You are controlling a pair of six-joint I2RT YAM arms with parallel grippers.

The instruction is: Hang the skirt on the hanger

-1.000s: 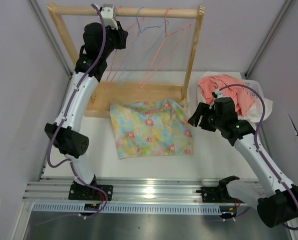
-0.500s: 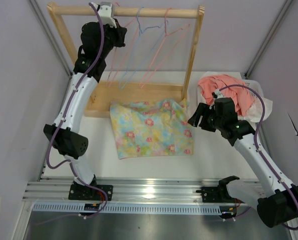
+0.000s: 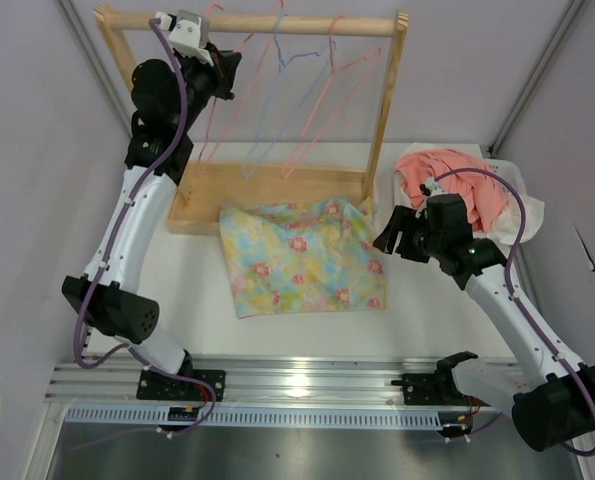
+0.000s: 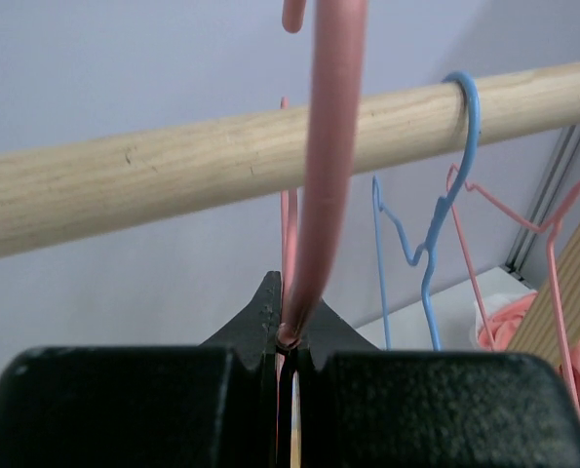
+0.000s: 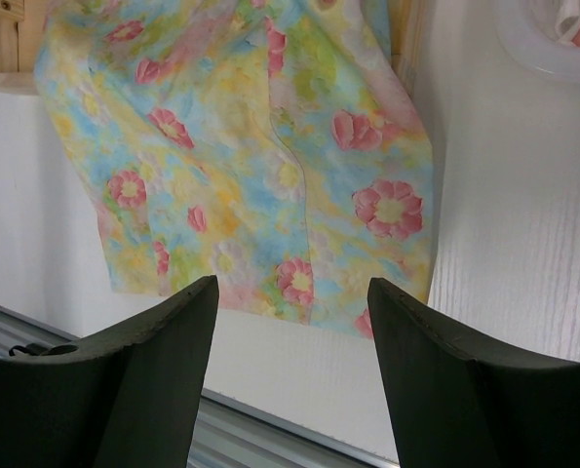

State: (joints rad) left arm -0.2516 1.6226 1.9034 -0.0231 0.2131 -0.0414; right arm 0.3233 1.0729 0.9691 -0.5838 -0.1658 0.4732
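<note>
Left claw (image 4: 291, 341) pinches one pink hanger (image 4: 330, 146) — right claw (image 5: 290, 292) gapes beside one skirt (image 5: 241, 166).

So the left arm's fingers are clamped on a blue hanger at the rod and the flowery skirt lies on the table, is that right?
Not quite. The left gripper has its fingers shut on the pink hanger, not a blue one; the left wrist view shows it. The skirt does lie on the table.
</note>
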